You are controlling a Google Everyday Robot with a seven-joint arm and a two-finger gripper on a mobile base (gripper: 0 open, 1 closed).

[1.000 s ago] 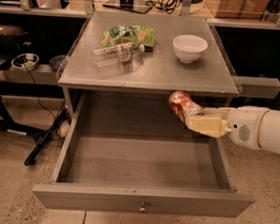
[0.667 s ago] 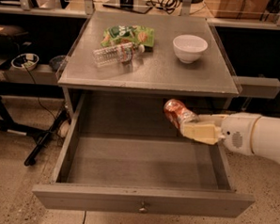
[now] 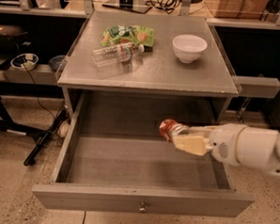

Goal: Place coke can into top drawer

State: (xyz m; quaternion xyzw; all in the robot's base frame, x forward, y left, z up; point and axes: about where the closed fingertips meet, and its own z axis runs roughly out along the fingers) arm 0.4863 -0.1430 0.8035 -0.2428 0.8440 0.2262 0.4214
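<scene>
- Drawer (image 3: 127, 167): pulled out toward the camera, wide and grey. The front panel is nearest, with a small round knob (image 3: 143, 208) at its centre. The floor of the drawer shows bare grey.
- Gripper (image 3: 177, 137): reaches in from the right on a thick white arm (image 3: 251, 148), over the right half of the drawer. The cream-coloured fingers (image 3: 191, 145) point left and are closed around the can.
- Can (image 3: 168, 129): red-orange, held in the fingers and tipped on its side. One end points left and away from the arm; the other end is hidden in the grip. It sits over the inside of the drawer, right of the middle and toward the back. It is inside the drawer's outline but held by the gripper. I cannot tell whether it touches the drawer floor.
- Table (image 3: 165, 75): flat grey top straight above the back of the drawer.
- Bottle (image 3: 115, 54): clear plastic, lying on its side on the left half of the top, cap toward the right.
- Bag (image 3: 129, 35): green snack bag, just behind the bottle and touching it.
- Bowl (image 3: 189, 47): white, upright on the right half of the top, well apart from the bottle and bag.
- Shelf (image 3: 24, 74): far left, lower than the table top, carrying a small dish (image 3: 24, 60).
</scene>
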